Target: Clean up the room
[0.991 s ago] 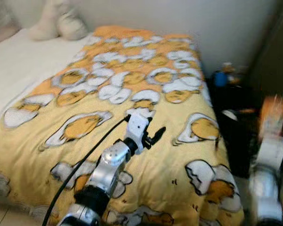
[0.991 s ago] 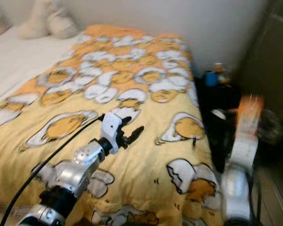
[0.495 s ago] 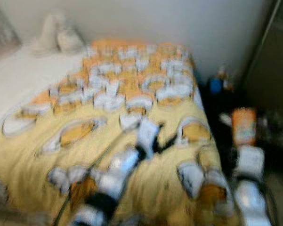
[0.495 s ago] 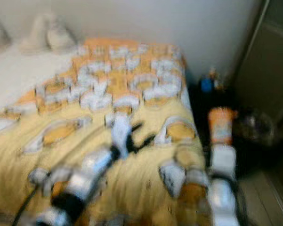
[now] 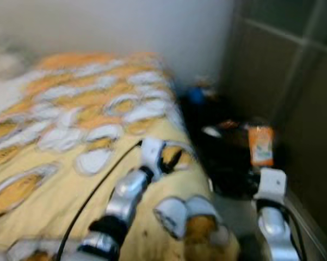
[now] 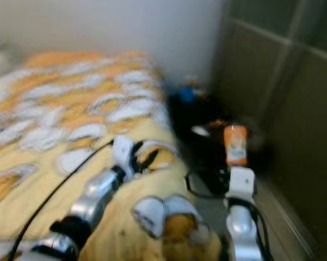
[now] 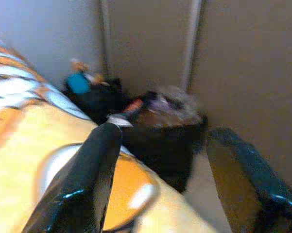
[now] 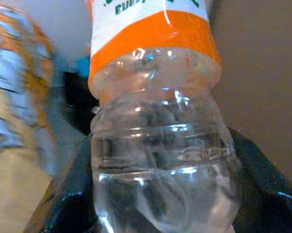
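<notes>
Gripping a clear bottle point(image 8: 155, 145) w/ orange label, right pincer point(image 5: 269, 182) is clamped on it beside the bed point(image 5: 60, 141), near a dark bin point(image 7: 165, 131). Left pincer point(image 7: 160, 174) hangs over the blanket point(image 5: 38, 179), fingers apart, holding nothing

The clear plastic bottle point(image 8: 160, 145) with an orange-and-white label is upside down between the two black fingers of the right gripper point(image 5: 261, 163), which press against its ribbed body. It is held up beside the bed's right edge, in front of a black bin point(image 7: 167, 133) holding crumpled rubbish
</notes>
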`<state>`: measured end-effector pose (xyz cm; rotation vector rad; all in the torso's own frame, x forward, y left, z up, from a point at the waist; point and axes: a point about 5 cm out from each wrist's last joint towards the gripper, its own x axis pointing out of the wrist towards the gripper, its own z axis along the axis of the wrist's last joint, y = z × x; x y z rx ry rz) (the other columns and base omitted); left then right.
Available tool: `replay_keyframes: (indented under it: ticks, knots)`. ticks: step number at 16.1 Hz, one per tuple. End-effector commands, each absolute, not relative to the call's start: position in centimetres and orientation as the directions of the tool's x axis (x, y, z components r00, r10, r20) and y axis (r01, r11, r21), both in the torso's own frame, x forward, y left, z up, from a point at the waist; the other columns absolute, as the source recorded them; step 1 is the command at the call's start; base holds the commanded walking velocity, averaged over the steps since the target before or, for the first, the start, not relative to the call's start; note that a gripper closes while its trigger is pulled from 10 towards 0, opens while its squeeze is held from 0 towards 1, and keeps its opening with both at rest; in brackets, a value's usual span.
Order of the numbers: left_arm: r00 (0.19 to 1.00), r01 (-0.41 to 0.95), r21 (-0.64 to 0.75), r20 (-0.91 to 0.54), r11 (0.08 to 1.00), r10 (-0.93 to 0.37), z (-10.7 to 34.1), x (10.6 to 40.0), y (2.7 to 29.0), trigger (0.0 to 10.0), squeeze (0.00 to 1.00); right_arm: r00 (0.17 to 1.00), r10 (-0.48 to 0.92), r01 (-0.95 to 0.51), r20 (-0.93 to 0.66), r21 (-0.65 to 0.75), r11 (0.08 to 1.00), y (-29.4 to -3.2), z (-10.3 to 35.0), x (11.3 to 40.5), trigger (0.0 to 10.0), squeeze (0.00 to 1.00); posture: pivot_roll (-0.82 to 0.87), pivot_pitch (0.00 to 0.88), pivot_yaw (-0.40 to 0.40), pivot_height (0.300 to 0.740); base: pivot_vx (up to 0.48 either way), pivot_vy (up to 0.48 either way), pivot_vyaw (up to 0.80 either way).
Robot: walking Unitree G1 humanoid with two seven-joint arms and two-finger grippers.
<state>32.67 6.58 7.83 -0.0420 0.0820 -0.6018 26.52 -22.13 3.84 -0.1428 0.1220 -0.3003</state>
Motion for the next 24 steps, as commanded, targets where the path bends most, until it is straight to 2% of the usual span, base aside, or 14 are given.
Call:
replay_keyframes:
  ticks: [1, 6, 9, 11, 12, 15, 16, 17, 18, 19, 20, 21, 24]
  knots:
    - [0.821, 0.562, -0.072, -0.067, 0.824, -0.567, 7.8, 32.6, 6.2, 10.0, 0.0, 0.945, -0.309, 0.291, -0.106, -0.154, 0.944, -22.5, 3.9, 26.6, 0.0, 0.0, -0.05, 0.0, 0.034, 0.74, 0.0, 0.0, -0.78]
    - [0.839, 0.535, -0.053, -0.082, 0.843, -0.538, 7.2, 32.5, 6.8, 10.0, 0.0, 0.955, -0.273, 0.254, -0.118, -0.159, 0.954, -21.8, 3.9, 27.2, 0.0, 0.0, -0.04, 0.0, 0.027, 0.74, 0.0, 0.0, -0.78]
    - [0.838, 0.538, -0.029, -0.088, 0.843, -0.538, 7.0, 32.3, 6.8, 10.0, 0.0, 0.933, -0.291, 0.274, -0.212, -0.105, 0.956, -22.0, 2.5, 27.2, 0.0, 0.0, -0.03, 0.0, 0.032, 0.74, 0.0, 0.0, 0.0]
    - [0.774, 0.634, 0.1, -0.088, 0.767, -0.627, 7.2, 31.7, 5.8, 10.0, 0.0, 0.888, -0.331, 0.342, -0.32, -0.023, 0.939, -23.0, 1.3, 27.2, 0.0, 0.0, -0.02, 0.0, 0.043, 0.74, 0.0, 0.0, 0.0]
    - [0.73, 0.683, 0.137, -0.1, 0.717, -0.676, 7.3, 31.3, 5.1, 10.0, 0.0, 0.865, -0.345, 0.36, -0.364, -0.029, 0.933, -23.3, 0.9, 27.4, 0.0, 0.0, -0.02, 0.008, 0.052, 0.74, 0.0, 0.0, 0.0]
    - [0.656, 0.75, 0.183, -0.082, 0.636, -0.75, 8.1, 30.3, 4.1, 10.0, 0.0, 0.83, -0.382, 0.406, -0.406, -0.028, 0.913, -24.4, 0.9, 28.1, 0.0, 0.0, 0.01, 0.067, 0.07, 0.74, 0.0, 0.0, 0.0]
    - [0.553, 0.826, 0.175, -0.062, 0.536, -0.831, 9.1, 29.0, 3.2, 10.0, 0.0, 0.811, -0.407, 0.44, -0.421, -0.021, 0.898, -25.2, 1.3, 28.7, 0.0, 0.0, 0.06, 0.115, 0.078, 0.74, 0.0, 0.0, 0.0]
    - [0.47, 0.874, 0.169, -0.056, 0.455, -0.881, 9.7, 28.0, 2.6, 10.0, 0.0, 0.795, -0.422, 0.463, -0.436, -0.013, 0.886, -25.7, 1.4, 28.8, 0.0, 0.0, 0.07, 0.122, 0.079, 0.74, 0.0, 0.0, 0.0]
    - [0.327, 0.934, 0.17, -0.059, 0.313, -0.943, 11.4, 25.8, 2.4, 10.0, 0.0, 0.767, -0.436, 0.481, -0.47, -0.028, 0.876, -26.2, 1.4, 29.0, 0.0, 0.0, 0.12, 0.17, 0.092, 0.74, 0.0, 0.0, 0.0]
    - [0.344, 0.928, 0.167, -0.041, 0.333, -0.938, 12.4, 25.6, 3.0, 10.0, 0.0, 0.757, -0.438, 0.477, -0.485, -0.047, 0.878, -26.3, 1.4, 29.1, 10.0, 0.75, 0.15, 0.208, 0.096, 0.74, 0.0, 0.0, 0.0]
    - [0.339, 0.93, 0.16, -0.029, 0.33, -0.94, 13.5, 25.0, 3.4, 10.0, 0.0, 0.755, -0.439, 0.474, -0.487, -0.057, 0.878, -26.6, 1.7, 29.4, 10.0, 1.0, 0.17, 0.23, 0.092, 0.74, 0.0, 0.0, 0.0]
    - [0.292, 0.947, 0.154, -0.057, 0.28, -0.955, 14.1, 23.7, 3.5, 10.0, 0.0, 0.766, -0.42, 0.442, -0.486, -0.075, 0.894, -26.4, 2.0, 29.8, 10.0, 1.0, 0.18, 0.245, 0.088, 0.74, 0.0, 0.0, 0.0]
    - [0.346, 0.934, 0.139, -0.115, 0.329, -0.931, 14.9, 23.3, 4.2, 10.0, 0.0, 0.761, -0.423, 0.458, -0.492, -0.053, 0.887, -26.7, 2.6, 30.3, 10.0, 1.0, 0.19, 0.25, 0.074, 0.74, 0.0, 0.0, 0.0]
